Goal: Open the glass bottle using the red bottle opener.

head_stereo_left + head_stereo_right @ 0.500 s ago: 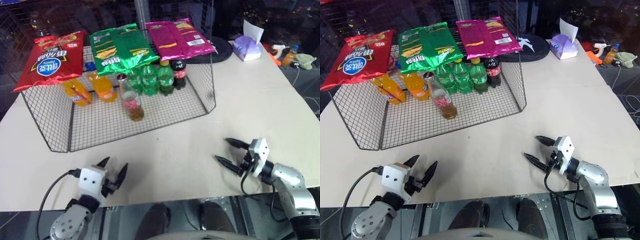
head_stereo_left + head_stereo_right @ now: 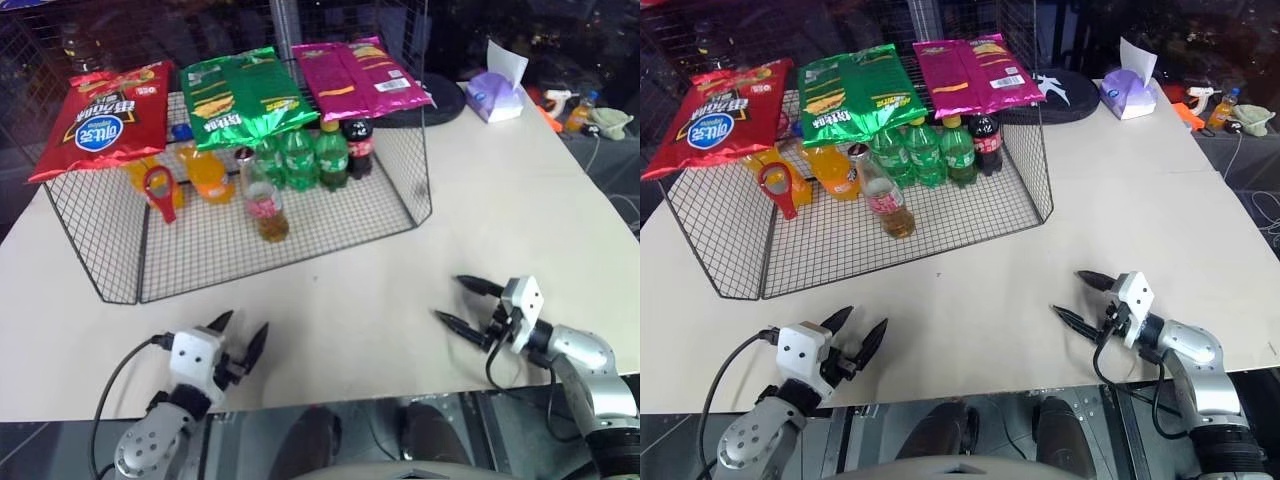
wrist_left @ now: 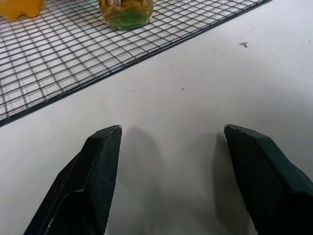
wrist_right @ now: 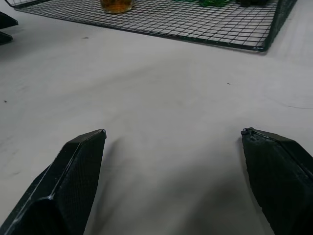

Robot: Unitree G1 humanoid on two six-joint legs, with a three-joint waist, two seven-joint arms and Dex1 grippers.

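Suddenly the red bottle opener (image 2: 160,190) shows up beside the orange bottles, well beyond both empty grippers' spread fingers, left gripper (image 2: 240,340), right gripper (image 2: 462,303), probably staged for pickup.

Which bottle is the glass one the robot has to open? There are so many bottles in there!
Find the black wire rack at the far side of the table, with chip bags on top. The glass bottle stands on its mesh floor, nearer the open front than the green bottles and orange bottles. It is the clear one with amber liquid and a red-pink label.
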